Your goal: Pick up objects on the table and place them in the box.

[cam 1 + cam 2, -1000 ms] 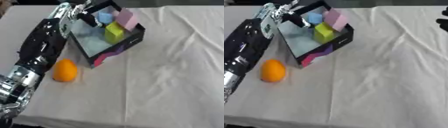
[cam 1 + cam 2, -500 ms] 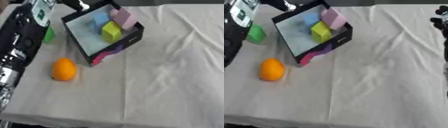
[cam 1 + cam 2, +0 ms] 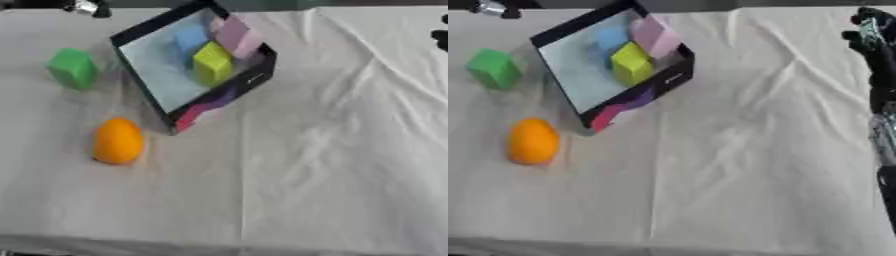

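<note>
- The left hand (image 3: 86, 7) showed only as a small black and silver scrap at the top left edge, cut off by the frame; whether its fingers were straight or curled could not be told
- The right hand (image 3: 871, 31) stood at the far right edge in the right eye view, dark and blurred, fingers toward the far side of the table, with the arm running down the right edge below it; it touched nothing that could be seen, and its finger state could not be made out either
- In the left eye view only a dark sliver of that hand showed at the right edge
- The box (image 3: 149, 80), black-rimmed with a pale inner floor, sat in the far left part of the table, turned askew so that one corner pointed toward the near side; its long axis ran from far left to near right
- The near outer wall carried pink and purple patches whose printing was too blurred to read
- Inside the box a yellow block (image 3: 211, 62) stood roughly upright, a pink block (image 3: 234, 37) lay tilted against the far right wall, and a blue block (image 3: 189, 40) sat behind the yellow one, partly hidden by it
- A green block (image 3: 72, 68) rested on the cloth to the left of the box, near it but apart
- An orange fruit (image 3: 117, 141) lay on the cloth near the box's near corner, round, with no clear long axis
- The white tablecloth (image 3: 332, 165) lay creased, with folds running from the far right toward the middle
</note>
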You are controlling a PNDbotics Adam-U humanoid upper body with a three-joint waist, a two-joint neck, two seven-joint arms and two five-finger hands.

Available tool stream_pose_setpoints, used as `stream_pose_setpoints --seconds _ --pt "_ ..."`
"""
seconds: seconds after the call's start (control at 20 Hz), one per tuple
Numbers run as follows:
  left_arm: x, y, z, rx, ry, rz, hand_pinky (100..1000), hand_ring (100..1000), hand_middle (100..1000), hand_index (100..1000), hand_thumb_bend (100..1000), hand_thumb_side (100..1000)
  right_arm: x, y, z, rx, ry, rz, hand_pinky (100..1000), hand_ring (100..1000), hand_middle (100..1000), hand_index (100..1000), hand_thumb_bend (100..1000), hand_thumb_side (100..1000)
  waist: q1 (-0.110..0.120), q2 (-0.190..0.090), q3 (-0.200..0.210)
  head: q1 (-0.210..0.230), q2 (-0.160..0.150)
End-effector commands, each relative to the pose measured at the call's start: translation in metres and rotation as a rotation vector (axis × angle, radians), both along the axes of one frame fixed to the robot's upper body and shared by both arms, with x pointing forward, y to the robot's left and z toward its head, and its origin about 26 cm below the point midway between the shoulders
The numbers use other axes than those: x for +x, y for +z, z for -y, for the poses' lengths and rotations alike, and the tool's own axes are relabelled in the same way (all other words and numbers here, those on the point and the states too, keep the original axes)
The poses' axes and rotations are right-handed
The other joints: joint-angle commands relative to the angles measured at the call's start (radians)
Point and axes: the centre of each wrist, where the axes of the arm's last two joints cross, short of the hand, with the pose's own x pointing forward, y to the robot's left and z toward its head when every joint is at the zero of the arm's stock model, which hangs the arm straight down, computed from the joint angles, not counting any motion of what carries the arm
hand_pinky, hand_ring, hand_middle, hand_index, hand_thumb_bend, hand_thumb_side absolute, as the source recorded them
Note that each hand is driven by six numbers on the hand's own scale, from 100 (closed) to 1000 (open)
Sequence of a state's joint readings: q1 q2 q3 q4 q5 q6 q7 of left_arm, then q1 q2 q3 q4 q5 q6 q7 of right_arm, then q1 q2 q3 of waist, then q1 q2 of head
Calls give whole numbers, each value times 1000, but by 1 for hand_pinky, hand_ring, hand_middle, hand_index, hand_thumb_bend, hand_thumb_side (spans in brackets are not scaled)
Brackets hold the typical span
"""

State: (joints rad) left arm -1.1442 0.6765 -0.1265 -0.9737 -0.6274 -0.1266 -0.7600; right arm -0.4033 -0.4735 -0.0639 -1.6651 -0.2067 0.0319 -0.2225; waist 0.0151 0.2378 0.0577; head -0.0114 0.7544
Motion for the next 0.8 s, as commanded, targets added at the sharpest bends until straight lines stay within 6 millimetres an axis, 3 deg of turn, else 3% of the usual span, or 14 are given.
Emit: stream_pose_setpoints --seconds 0.05,0.2,0.45,0.8 --pt "-12 21 -19 21 11 24 910 913 829 850 631 205 -4 16 5 -30 -14 45 874 766 772 805 100 657 -16 -24 1 -15 -12" --pt "-16 19 -24 53 0 11 913 911 818 832 650 104 -4 18 4 -32 -13 50 873 766 771 804 100 656 -19 -15 -2 -18 -20" --pt "-23 12 -30 213 12 -22 928 927 834 847 789 100 -5 22 4 -37 -18 58 873 765 770 803 100 661 -21 3 -9 -15 -40" --pt "-22 3 -30 283 -11 -4 954 935 835 842 777 100 -4 24 1 -38 -14 60 873 764 769 802 100 664 -24 22 -17 -10 -62"
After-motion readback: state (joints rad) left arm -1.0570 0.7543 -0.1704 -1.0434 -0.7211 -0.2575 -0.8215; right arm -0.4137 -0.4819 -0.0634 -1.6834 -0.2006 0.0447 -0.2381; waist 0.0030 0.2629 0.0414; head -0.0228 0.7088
